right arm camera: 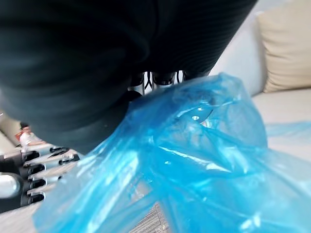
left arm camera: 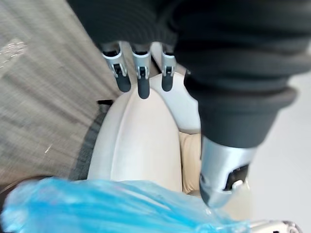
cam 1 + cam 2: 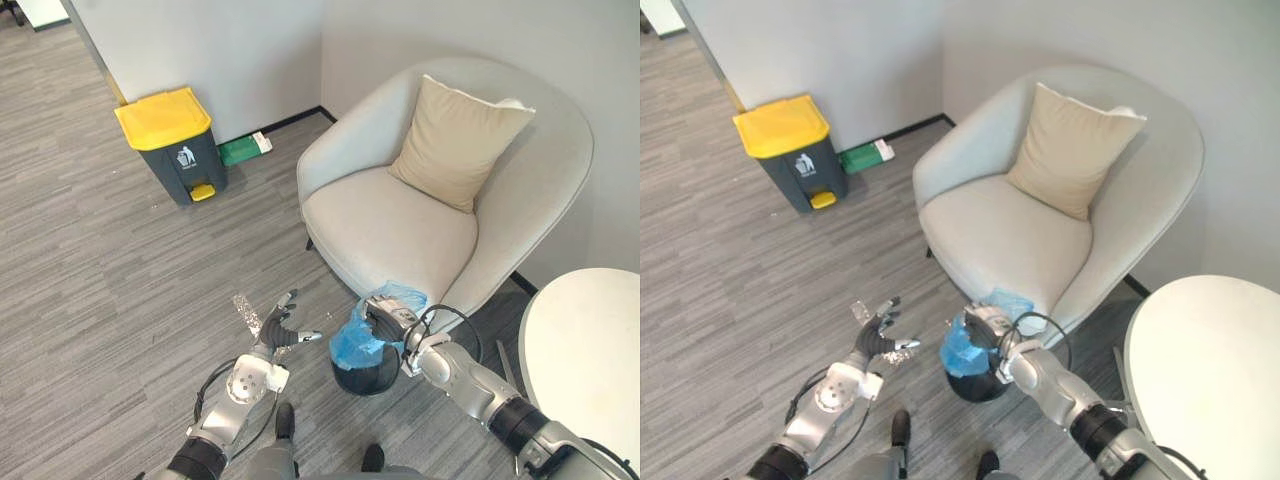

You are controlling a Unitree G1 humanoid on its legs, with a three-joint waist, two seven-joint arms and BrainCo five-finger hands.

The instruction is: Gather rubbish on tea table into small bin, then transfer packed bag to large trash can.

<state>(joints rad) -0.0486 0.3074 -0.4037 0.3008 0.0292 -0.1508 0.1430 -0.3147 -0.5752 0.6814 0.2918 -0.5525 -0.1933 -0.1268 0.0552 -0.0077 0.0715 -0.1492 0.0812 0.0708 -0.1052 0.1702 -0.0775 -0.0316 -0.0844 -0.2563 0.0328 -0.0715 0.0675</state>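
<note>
Corner of a room, pale walls, grey striped floor (image 3: 90,280). Far left against the wall stands the large trash can (image 3: 172,148), dark body, yellow lid down, with a green packet (image 3: 245,148) lying just beside it.

My left hand (image 3: 272,332) hovers low over the floor, released and splayed, holding nothing.

Next along, the small bin (image 3: 368,380) sits on the floor at the foot of the armchair (image 3: 390,230), its blue bag (image 3: 352,345) bunched up out of the mouth. My right hand (image 3: 388,318) is on the top of that bunch; the plastic covers it, so I cannot tell whether it has a grip.

Handling, as I judge it: thin film, soft, slippery, likely light, easy to tear. Best taken at the gathered neck, not the loose sides, and lifted straight up so the bin stays put.

A beige cushion (image 3: 455,140) leans in the chair. The white round table (image 3: 590,350) is at far right. The large can is well apart across open floor.
</note>
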